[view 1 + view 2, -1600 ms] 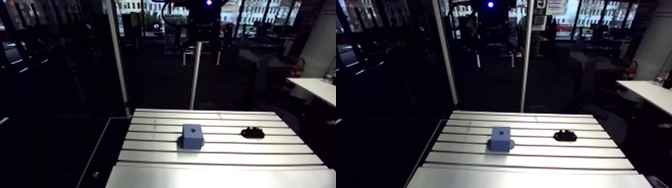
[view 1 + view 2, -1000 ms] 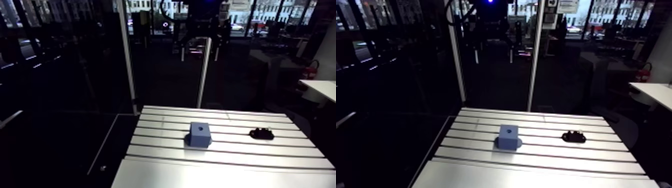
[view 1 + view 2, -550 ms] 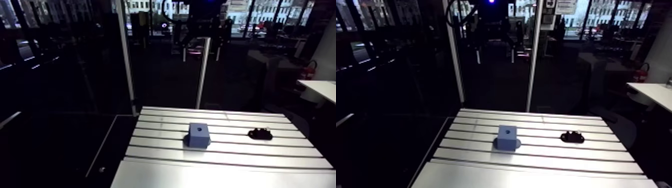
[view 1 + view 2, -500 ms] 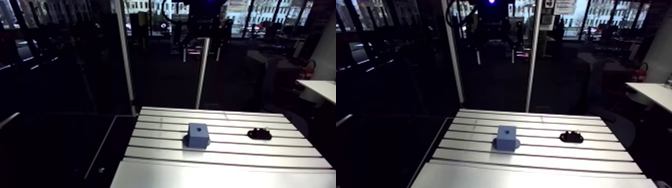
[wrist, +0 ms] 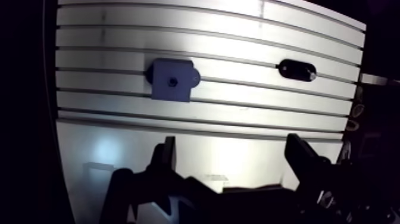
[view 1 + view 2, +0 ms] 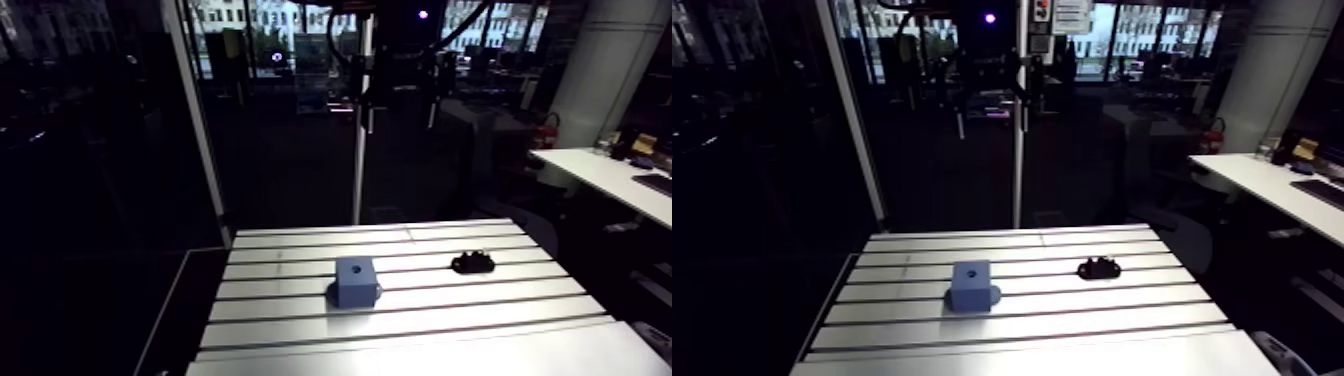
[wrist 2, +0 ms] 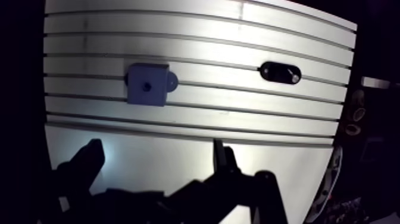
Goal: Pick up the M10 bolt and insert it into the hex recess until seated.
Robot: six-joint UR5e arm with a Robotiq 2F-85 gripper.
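Note:
A blue block (image 6: pixel 355 281) with a small round hole in its top stands near the middle of the slotted table (image 6: pixel 470 322). To its right lies a small black oblong piece (image 6: pixel 472 262) with a pale glint at one end; I cannot tell whether that is the bolt. In the wrist view my gripper (image 5: pixel 232 146) hangs high over the table's near edge, open, with nothing between its fingers. The blue block (image 5: pixel 172 80) lies ahead of the gripper, off toward one finger, and the black piece (image 5: pixel 296 70) lies ahead toward the other.
A thin upright post (image 6: pixel 360 150) rises behind the table's far edge. The table's left edge drops off into a dark floor. A white desk (image 6: pixel 600 175) stands off to the right, apart from the table.
The whole arm view has shifted, so the camera has moved. The blue block and the black piece keep the same places on the table.

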